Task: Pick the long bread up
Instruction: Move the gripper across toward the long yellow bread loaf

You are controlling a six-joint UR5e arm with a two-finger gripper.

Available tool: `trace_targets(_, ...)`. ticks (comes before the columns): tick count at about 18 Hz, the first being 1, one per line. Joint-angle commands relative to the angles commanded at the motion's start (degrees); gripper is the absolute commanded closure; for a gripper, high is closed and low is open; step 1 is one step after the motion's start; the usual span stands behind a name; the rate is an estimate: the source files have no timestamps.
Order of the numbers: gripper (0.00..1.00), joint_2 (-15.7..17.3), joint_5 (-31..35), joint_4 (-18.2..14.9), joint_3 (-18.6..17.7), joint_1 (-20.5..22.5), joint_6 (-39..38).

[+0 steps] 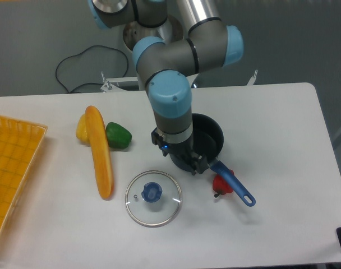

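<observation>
The long bread (pixel 100 151) is a slim orange-yellow baguette lying on the white table, left of centre, running from near the peppers down toward the glass lid. My gripper (pixel 188 164) hangs over the front rim of the dark pot (pixel 212 134), well to the right of the bread and apart from it. Its fingers point down and are mostly hidden by the wrist, but the jaws stand wide open. Nothing shows between them.
A small yellow pepper (pixel 81 128) and a green pepper (pixel 118 135) flank the bread's upper end. A glass lid with a blue knob (pixel 153 198) lies in front. The pot's blue handle (pixel 234 185) lies over a red pepper (pixel 221 184). A yellow tray (pixel 13 168) stands at the left edge.
</observation>
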Motion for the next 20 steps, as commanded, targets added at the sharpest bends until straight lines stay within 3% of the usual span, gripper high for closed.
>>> trace_targets(5, 0.00, -1.94, -0.35, 2.28, 0.53, -0.35, -0.45)
trace_targets(20, 0.00, -0.45, 0.00, 2.46, 0.88, -2.29, -7.83)
